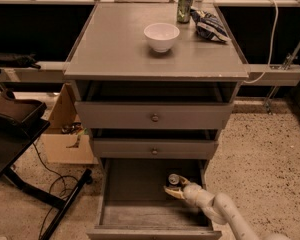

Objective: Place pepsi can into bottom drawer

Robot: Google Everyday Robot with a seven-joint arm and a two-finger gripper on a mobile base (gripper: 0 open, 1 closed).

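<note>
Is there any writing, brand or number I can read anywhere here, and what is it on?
No text here can be read.
Green can: markings too blurred to read.
Chip bag: print too blurred to read.
Pepsi can, by the end effector inside the bottom drawer: label not readable.

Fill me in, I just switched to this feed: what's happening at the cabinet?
The robot's arm reaches down into the open bottom drawer, with its tool right at the pepsi can, toward the drawer's right rear. Whether the can already rests on the drawer floor is not clear. The two knobbed drawers above are partly open. On the cabinet top stand a white bowl, a green can and a snack bag.
</note>
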